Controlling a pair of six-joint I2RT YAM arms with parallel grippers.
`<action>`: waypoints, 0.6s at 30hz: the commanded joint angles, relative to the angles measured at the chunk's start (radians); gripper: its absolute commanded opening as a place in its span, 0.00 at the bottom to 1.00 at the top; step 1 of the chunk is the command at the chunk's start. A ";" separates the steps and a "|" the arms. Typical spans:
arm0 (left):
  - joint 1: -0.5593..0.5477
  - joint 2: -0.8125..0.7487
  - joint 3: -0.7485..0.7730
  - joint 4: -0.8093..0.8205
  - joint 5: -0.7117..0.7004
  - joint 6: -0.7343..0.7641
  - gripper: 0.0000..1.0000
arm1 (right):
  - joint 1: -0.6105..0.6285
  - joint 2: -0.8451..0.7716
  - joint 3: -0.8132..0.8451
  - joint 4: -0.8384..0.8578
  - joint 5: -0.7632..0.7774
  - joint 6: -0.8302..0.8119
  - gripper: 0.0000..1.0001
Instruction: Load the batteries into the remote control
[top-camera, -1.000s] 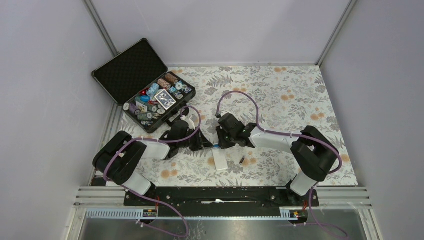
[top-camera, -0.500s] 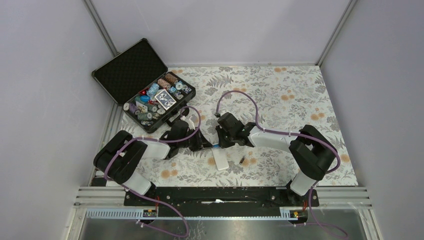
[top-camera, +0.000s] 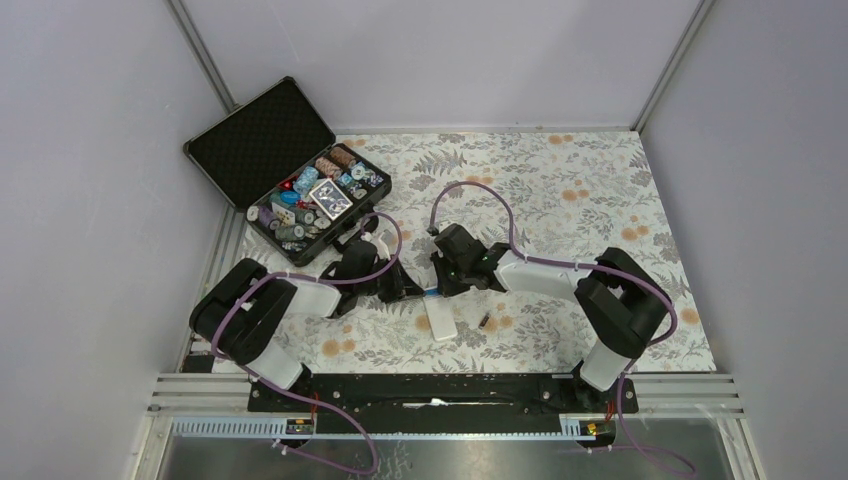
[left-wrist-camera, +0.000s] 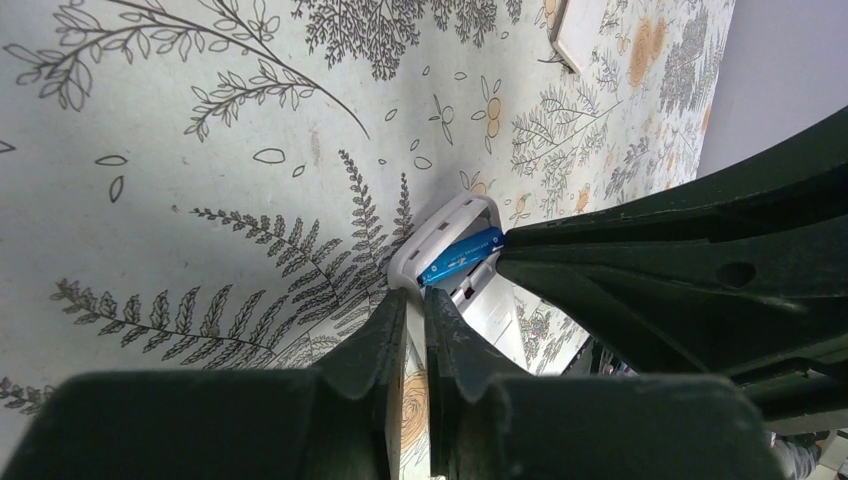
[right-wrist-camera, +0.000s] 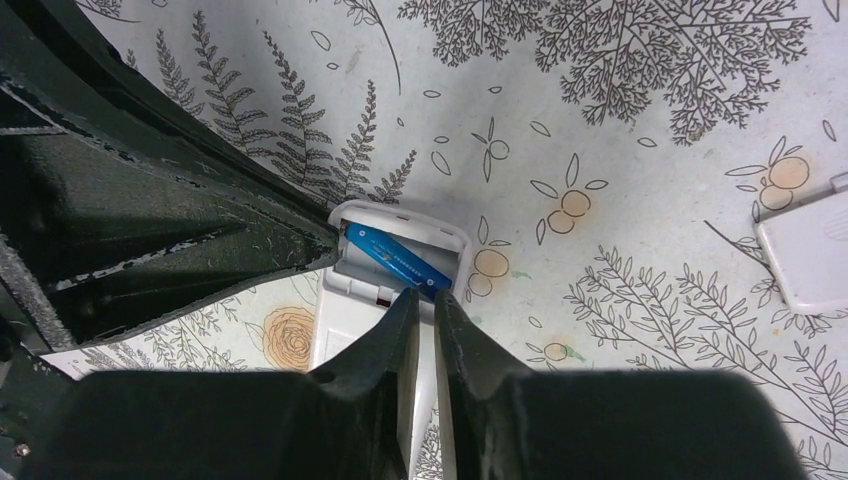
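The remote control (top-camera: 441, 322) lies on the desk (top-camera: 560, 200), the dark reddish battery (top-camera: 484, 321) near its right side. In its open far end the blue battery (right-wrist-camera: 396, 260) lies slanted. The right end effector (right-wrist-camera: 426, 296), pressed together, touches it; the left end effector (left-wrist-camera: 417, 298), also pressed together, is at the rim.

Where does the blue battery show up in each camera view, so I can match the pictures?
Top external: the blue battery is a tiny blue speck just below centre, at the far end of the remote control.
Left wrist: right of centre, lying slanted in the remote control's open end.
Right wrist: near centre, slanted in that same open end.
Shared landmark: the remote control's rounded white rim around the battery.
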 joint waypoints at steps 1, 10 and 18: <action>-0.001 0.021 0.036 0.027 0.015 0.023 0.09 | 0.000 0.030 0.061 0.026 -0.044 -0.016 0.17; -0.001 0.026 0.046 0.016 0.015 0.033 0.01 | 0.000 0.048 0.077 0.027 -0.032 -0.028 0.16; -0.001 0.024 0.044 0.016 0.015 0.032 0.00 | 0.000 0.069 0.071 0.016 -0.029 -0.028 0.15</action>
